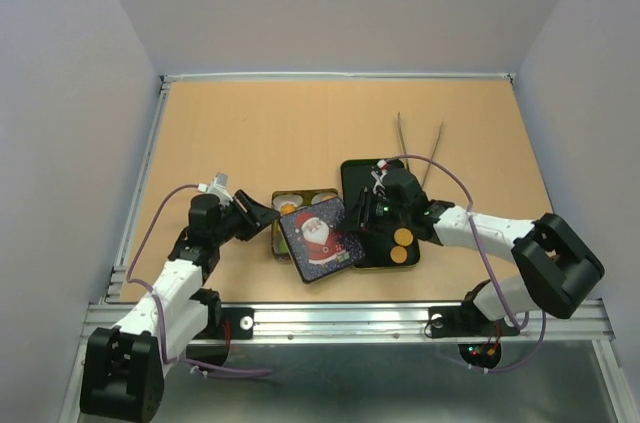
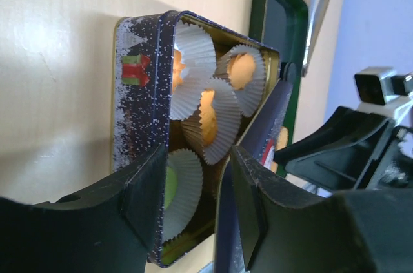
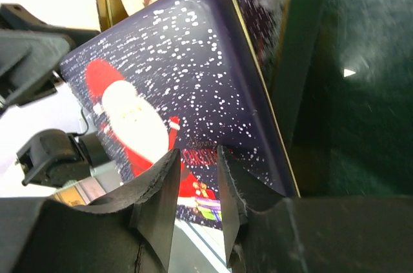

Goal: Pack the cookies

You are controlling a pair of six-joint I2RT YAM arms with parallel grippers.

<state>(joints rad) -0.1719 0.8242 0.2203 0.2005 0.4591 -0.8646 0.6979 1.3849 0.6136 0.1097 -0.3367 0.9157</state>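
The cookies sit in white paper cups inside an open snowy blue tin (image 1: 275, 235) (image 2: 139, 92): orange ones (image 2: 244, 70) (image 2: 208, 118) and a green one (image 2: 169, 189). Two more orange cookies (image 1: 401, 246) lie on the dark green tray (image 1: 360, 178). The Santa lid (image 1: 318, 238) (image 2: 264, 124) (image 3: 193, 73) leans tilted over the tin. My left gripper (image 1: 272, 213) (image 2: 198, 157) is at the tin's left corner, jaws apart, one finger beside the outer wall and one by the lid's edge. My right gripper (image 1: 365, 218) (image 3: 197, 153) hangs over the lid's face, jaws narrowly apart with nothing between them.
The green tray (image 2: 284, 21) (image 3: 361, 92) lies directly right of the tin, partly under the lid. Metal tongs (image 1: 420, 148) (image 2: 322, 2) lie on the table beyond the tray. Grey walls enclose the table on three sides.
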